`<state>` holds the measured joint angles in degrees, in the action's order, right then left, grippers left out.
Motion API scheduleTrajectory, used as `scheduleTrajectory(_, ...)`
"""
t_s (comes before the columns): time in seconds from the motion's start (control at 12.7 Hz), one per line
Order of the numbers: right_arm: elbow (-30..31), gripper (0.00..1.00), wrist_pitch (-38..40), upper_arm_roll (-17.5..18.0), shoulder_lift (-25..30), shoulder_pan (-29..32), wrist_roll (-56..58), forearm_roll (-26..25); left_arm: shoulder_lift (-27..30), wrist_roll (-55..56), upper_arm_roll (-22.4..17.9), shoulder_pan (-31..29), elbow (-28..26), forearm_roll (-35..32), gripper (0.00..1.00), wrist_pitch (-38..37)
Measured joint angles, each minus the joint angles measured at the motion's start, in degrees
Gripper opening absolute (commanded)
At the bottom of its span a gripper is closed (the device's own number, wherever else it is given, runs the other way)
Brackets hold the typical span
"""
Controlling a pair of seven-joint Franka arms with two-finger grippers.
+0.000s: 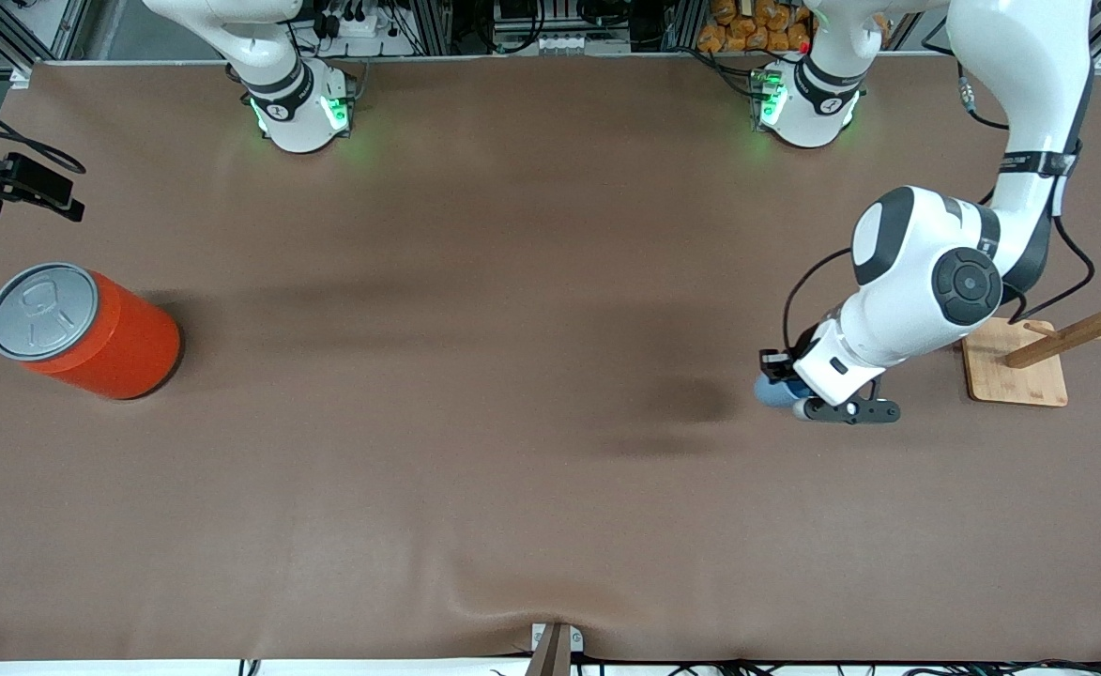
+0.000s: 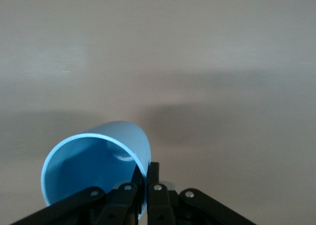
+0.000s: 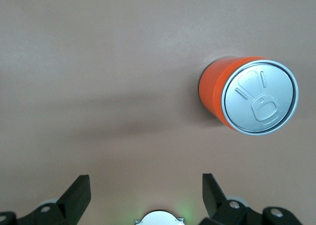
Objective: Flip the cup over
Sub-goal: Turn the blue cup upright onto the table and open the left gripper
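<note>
The cup (image 2: 96, 168), small and light blue, hangs in the air roughly upright, its open mouth turned toward the left wrist camera so that the pale inside and the round bottom show. The jaws of the left gripper (image 2: 146, 183) are clamped together on its rim, one finger inside the wall and one outside. In the front view only a sliver of the cup (image 1: 777, 391) shows under the left arm's wrist, and the left gripper (image 1: 785, 374) holds it over the brown counter (image 1: 512, 469) just beside the wooden rack (image 1: 1057, 347), on the side of the rack toward the right arm's end. A dark shadow lies on the counter near the cup.

The wooden rack stands on a square pale base at the left arm's end of the counter, its pegged post leaning out toward the counter's edge.

The orange can (image 1: 85, 330) with its grey lid stands upright well apart from the rack, at the right arm's end of the counter. The right gripper (image 3: 145, 195) waits in the air near the can, its jaws wide apart with nothing between them.
</note>
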<state>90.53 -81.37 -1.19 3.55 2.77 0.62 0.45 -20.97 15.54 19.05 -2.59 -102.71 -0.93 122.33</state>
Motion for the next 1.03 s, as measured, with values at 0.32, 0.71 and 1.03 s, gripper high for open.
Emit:
scheduleTrajectory(0.32, 0.0, 1.0, 0.0, 0.0, 0.0, 0.1, 0.5, 0.0, -0.4, 0.5, -0.2, -4.4, -6.9, -3.7, 0.0, 6.8)
scheduleTrajectory(0.71, 0.0, 1.0, 0.1, 0.0, 0.0, 0.1, 0.7, 0.0, -2.2, 0.5, -0.3, -6.9, -9.9, -7.5, 0.51, 10.2)
scheduleTrajectory(1.03, 0.0, 1.0, 0.1, 0.0, 0.0, 0.1, 0.8, 0.0, -2.3, 0.5, -0.3, -6.9, -9.5, -7.6, 1.0, 10.3)
